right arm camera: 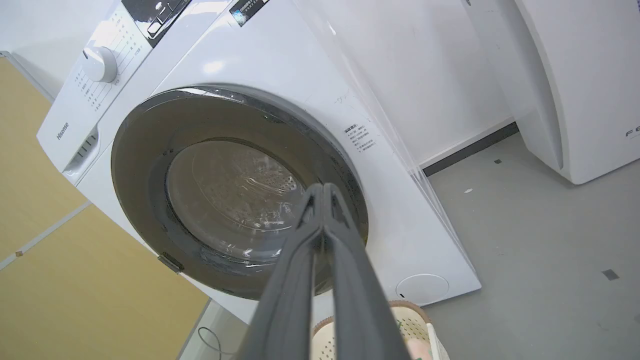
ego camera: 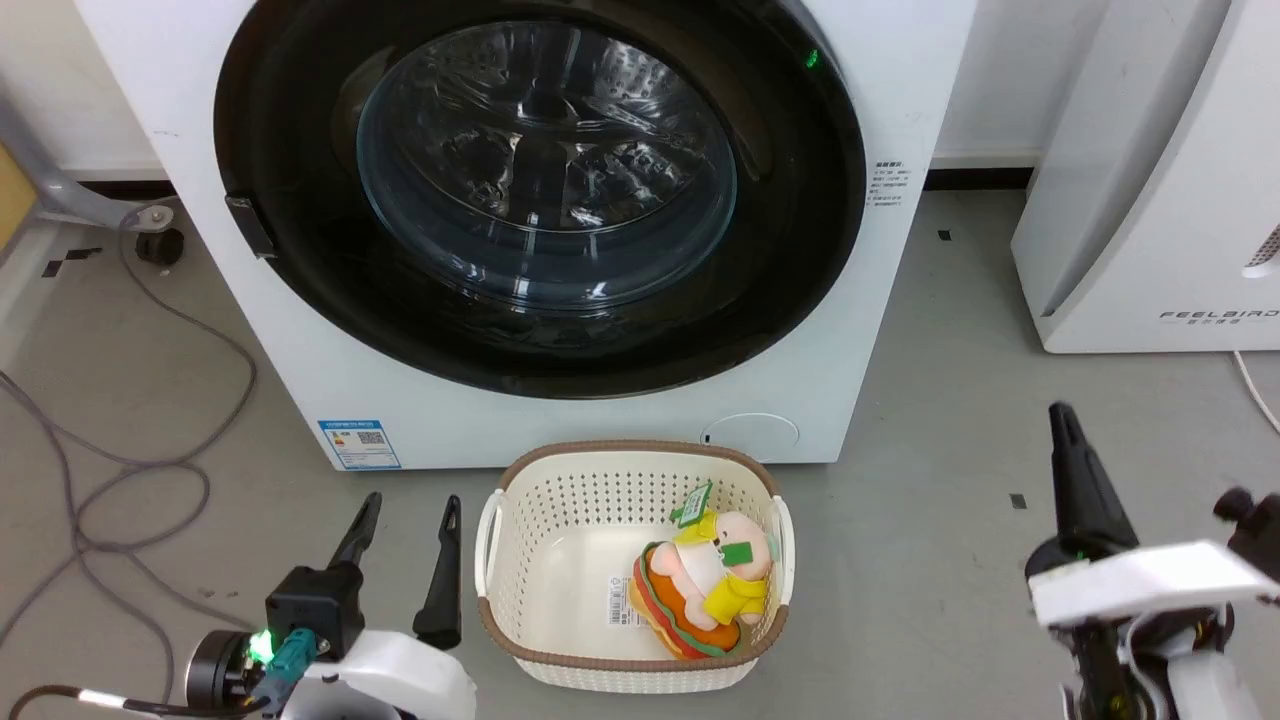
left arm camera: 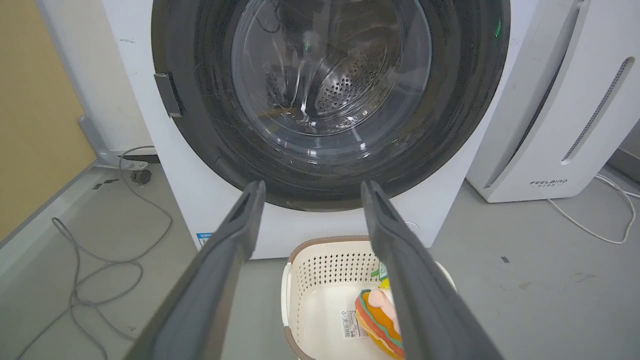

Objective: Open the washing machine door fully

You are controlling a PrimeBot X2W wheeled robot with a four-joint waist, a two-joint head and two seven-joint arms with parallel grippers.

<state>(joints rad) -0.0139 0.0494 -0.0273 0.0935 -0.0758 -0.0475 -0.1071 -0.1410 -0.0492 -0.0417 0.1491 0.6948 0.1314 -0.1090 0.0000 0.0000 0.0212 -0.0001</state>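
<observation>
Below washing machine door, left gripper level, jaws apart

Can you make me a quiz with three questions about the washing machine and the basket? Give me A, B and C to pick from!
1. Where does the cream perforated plastic basket stand?
A. On the grey floor in front of the big white washing machine
B. On top of the machine
C. Inside the drum

2. How many burger-shaped plush toys lie in the basket?
A. Three
B. None
C. One

3. How is the round glossy black washing machine door?
A. Wide open
B. Shut
C. Taken off

Answers:
1 A: the basket sits on the floor just below the door.
2 C: a single plush toy lies in one corner.
3 B: the door lies flat against the machine's front, with the drum seen through its glass.
</observation>
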